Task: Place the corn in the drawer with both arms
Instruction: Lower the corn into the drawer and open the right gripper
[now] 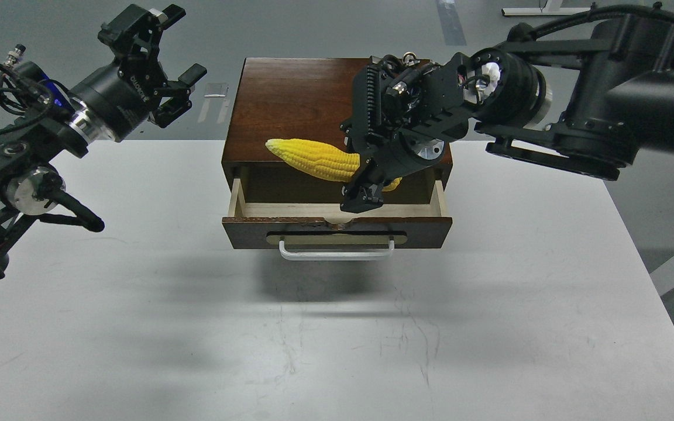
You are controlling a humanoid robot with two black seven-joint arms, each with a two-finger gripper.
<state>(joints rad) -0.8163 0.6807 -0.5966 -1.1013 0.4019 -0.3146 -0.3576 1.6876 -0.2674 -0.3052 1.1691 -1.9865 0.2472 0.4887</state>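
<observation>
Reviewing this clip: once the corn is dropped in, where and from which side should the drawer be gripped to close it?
Grip the white bar handle on the drawer front, coming from the table's near side. It stands proud, leaving a finger gap. The open left gripper is free.

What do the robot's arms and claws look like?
Both arms are black, chunky and jointed, with silver metal rings and loose black cables. The left gripper has black fingers and pale lettering on its round wrist. The right gripper is boxier, with ridged black parts.
</observation>
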